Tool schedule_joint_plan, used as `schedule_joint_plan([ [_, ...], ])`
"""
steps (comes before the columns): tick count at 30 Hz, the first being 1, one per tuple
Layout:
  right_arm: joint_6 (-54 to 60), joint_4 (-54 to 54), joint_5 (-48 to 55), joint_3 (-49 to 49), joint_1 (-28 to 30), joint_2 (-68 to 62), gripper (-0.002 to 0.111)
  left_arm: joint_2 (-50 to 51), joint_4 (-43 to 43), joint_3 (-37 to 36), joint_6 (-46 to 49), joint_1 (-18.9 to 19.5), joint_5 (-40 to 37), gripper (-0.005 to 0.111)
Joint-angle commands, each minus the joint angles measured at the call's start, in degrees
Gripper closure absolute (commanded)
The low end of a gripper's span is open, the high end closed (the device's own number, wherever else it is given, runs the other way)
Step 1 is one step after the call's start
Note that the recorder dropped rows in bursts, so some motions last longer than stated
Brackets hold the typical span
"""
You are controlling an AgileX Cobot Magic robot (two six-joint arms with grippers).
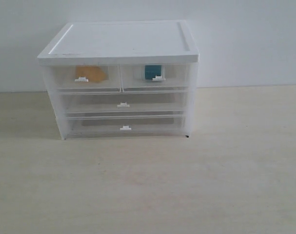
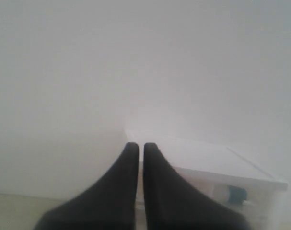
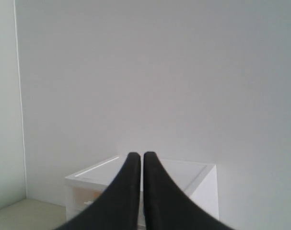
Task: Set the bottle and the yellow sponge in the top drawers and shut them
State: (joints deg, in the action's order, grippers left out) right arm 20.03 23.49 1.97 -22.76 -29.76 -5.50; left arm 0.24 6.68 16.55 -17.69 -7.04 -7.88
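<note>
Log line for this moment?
top drawers: closed | yellow sponge: in left one | bottle: in right one | left gripper: shut, empty | right gripper: shut, empty

no readable text, labels or signs

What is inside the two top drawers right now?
Through the translucent fronts: the yellow sponge lies in the left top drawer, the bottle in the right top drawer, only its teal band clear. Both drawers look shut. The tab handles cover a little of each.
</note>
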Motion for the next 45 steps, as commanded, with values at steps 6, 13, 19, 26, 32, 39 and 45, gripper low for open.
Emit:
schedule_joint_plan([
  [6, -0.16, 0.12, -0.18, 0.09, -0.04, 0.36, 0.108, -0.24, -7.69, -12.04, 5.51, 8.25, 10.23, 0.103],
  [13, -0.16, 0.12, -0.18, 0.09, -0.04, 0.36, 0.108, -0.24, -7.77, -16.55, 20.49, 8.5, 5.37, 0.103],
  [19, -0.17, 0.12, -0.32, 0.09, -0.04, 0.29, 0.108, -0.24, -9.48, -16.55, 25.89, 9.37, -1.94, 0.103],
  [26, -0.17, 0.12, -0.32, 0.09, -0.04, 0.29, 0.108, -0.24, -9.26, -16.55, 24.48, 9.37, -8.88, 0.103],
  [32, -0.17, 0.12, -0.32, 0.09, -0.04, 0.29, 0.108, -0.24, -9.26, -16.55, 25.0, 9.37, -8.88, 0.103],
  [39, -0.17, 0.12, -0.32, 0.09, -0.04, 0.29, 0.108, -0.24, -9.26, -16.55, 25.0, 9.37, -8.88, 0.103],
  [45, -0.17, 0.12, -0.32, 0.09, -0.04, 0.29, 0.108, -0.24, -9.26, -16.55, 25.0, 9.37, -8.88, 0.103],
])
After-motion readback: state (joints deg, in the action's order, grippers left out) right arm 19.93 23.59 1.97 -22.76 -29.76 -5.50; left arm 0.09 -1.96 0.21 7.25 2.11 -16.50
